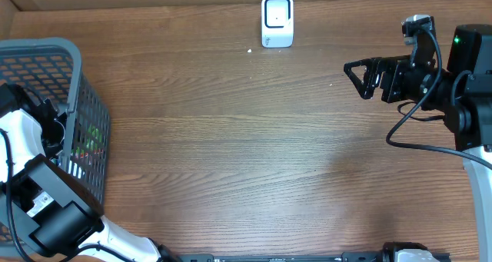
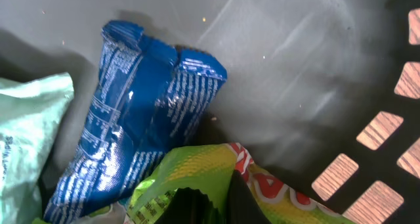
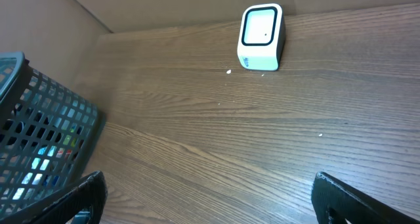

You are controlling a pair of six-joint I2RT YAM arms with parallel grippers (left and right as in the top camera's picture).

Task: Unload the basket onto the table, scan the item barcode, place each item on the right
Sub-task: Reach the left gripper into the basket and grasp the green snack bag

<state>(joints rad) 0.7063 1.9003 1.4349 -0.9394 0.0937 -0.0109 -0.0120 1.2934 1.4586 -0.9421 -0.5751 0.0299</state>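
Left hand [image 2: 210, 207]: down inside the basket [image 1: 86, 131], closed, apparently pinching the crinkled upper edge of the green packet [image 2: 190, 168]. Whether the hold goes beyond the film edge cannot be told from the wrist view. Right hand [image 1: 357, 77]: open, empty, above the tabletop [image 1: 231, 154] at the right, well apart from everything.

Layout, big to small:
- Tabletop: wood grain, bare in the middle.
- Basket: grey mesh, far left edge, left arm reaching into it.
- Scanner [image 1: 277, 20]: small white unit at the far edge, window facing the arms, well apart from the basket.
- Blue packet [image 2: 138, 125]: glossy, white print, lying diagonal on the basket floor, touching the green one.
- Pale packet [image 2: 26, 132]: at the left, partly out of view.

Risks (judgement):
- Thin pinch on slick film; packet may slip on the lift.
- Blue packet overlaps the green one and could drag up or catch on the basket wall.
- Barcode side unknown, so it may face away from the scanner.

Green packet: yellow-green foil with a red and white band, wrinkled, shiny. No barcode clearly readable.
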